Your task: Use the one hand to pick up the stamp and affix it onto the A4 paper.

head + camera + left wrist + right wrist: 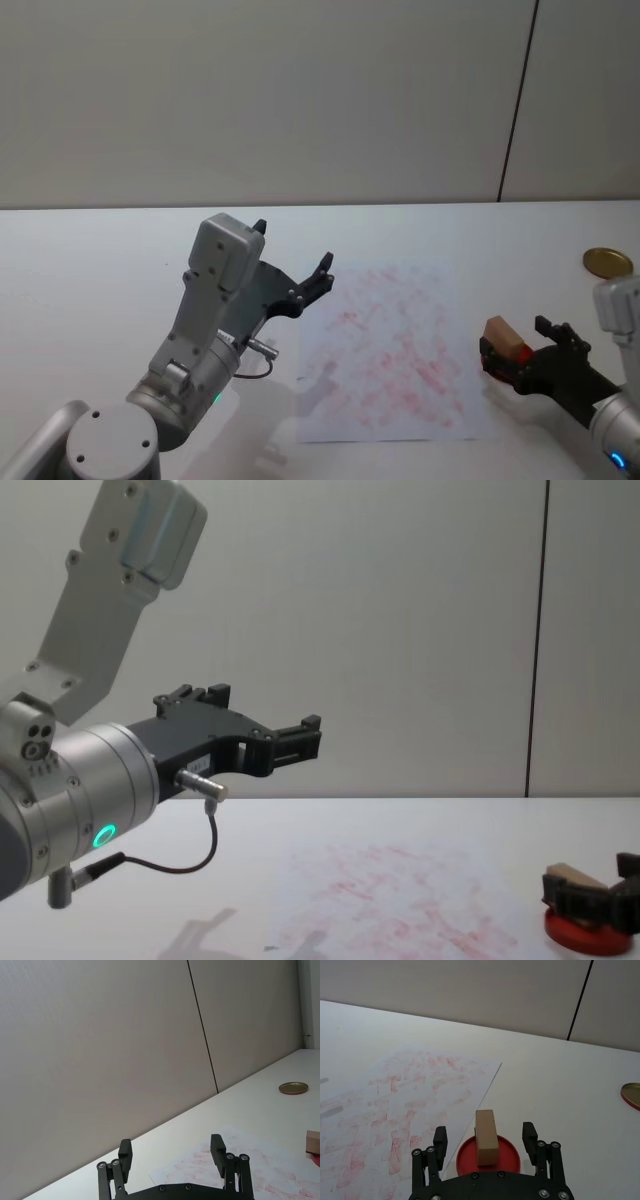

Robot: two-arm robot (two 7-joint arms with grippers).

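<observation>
The right gripper (484,1134) sits low over the bench (100,270) near its right edge. Its fingers (440,1136) are spread apart, one on either side of the stamp (505,338), with a clear gap between each and the wood, so nothing is gripped. The stamp, a light-brown wooden block, rests on a round red ink pad (510,1154), its long side pointing away from the gripper. The pad lies just beside the right edge of the A4 paper (390,350), about halfway along that edge; whether pad and sheet touch cannot be told. The paper lies flat in the middle of the bench, covered with faint red stamp marks. The left gripper (171,1147) hangs in the air well above the bench, over the paper's left edge, its fingers wide open and holding nothing. A round gold lid (607,262) lies towards the far right corner of the bench, well apart from the pad.
</observation>
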